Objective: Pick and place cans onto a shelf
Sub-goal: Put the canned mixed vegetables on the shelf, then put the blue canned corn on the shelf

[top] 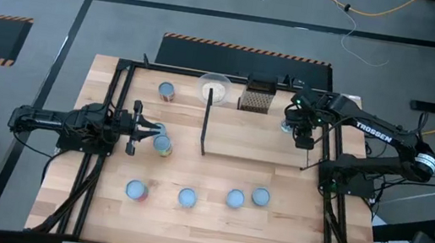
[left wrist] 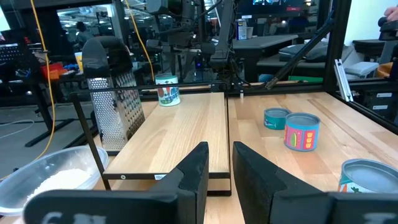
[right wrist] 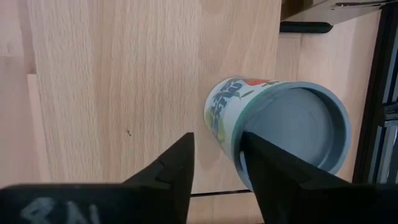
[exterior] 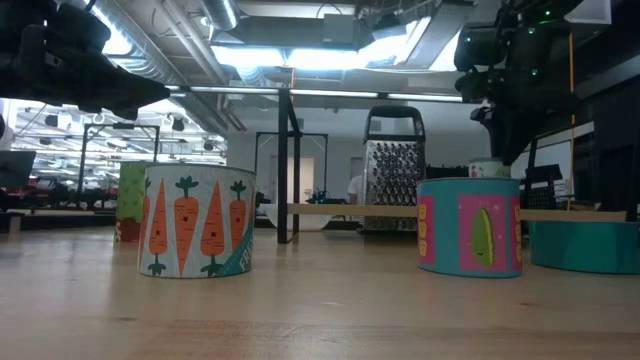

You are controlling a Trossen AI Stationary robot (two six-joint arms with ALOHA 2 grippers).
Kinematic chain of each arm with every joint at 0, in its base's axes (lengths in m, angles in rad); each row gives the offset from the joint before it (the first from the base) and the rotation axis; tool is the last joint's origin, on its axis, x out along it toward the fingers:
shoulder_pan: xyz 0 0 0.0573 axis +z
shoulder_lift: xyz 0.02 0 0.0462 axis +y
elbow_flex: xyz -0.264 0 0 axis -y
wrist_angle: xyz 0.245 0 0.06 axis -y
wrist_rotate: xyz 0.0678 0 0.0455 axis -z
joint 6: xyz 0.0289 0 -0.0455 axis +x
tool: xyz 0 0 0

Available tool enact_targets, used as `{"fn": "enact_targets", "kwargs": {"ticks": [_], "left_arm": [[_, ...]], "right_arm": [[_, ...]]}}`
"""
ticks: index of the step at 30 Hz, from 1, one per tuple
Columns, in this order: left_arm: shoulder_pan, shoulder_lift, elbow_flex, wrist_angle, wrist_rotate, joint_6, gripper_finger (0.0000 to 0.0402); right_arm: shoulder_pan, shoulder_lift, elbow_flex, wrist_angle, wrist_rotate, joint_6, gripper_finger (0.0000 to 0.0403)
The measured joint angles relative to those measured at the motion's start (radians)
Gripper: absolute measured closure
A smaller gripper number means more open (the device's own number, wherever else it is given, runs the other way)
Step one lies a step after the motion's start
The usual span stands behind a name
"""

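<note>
1. Step in hand, as judged: a can (right wrist: 280, 127) is being set down on the shelf (top: 254, 135) at its far right corner; the right gripper (top: 303, 130) is seen directly above it, fingers parted and beside the can, not clamped on it.
2. The left gripper (top: 150, 130) is held near a can on the table (top: 212, 219), fingers slightly apart and empty.
3. Next move, as judged: a straight lift clear of the placed can is called for.
4. Seven more cans are seen on the table; a grater (top: 257, 95) and bowl (top: 215, 87) are placed at its far edge, and a workshop with ceiling lights is visible beyond.

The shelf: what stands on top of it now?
One can stands on the shelf at its far end, below the right gripper. That arm covers the can from above. The rest is bare wood.
</note>
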Motion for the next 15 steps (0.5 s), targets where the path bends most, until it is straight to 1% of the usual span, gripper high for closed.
{"fn": "enact_targets", "kwargs": {"ticks": [9,15], "left_arm": [[0.0,0.0,0.0,0.0,0.0,0.0,0.0335],[0.0,0.0,0.0,0.0,0.0,0.0,0.0335]], "right_arm": [[0.0,0.0,0.003,0.0,0.0,-0.022,0.0257],[0.0,0.002,0.06,-0.006,0.001,-0.022,0.0257]]}}
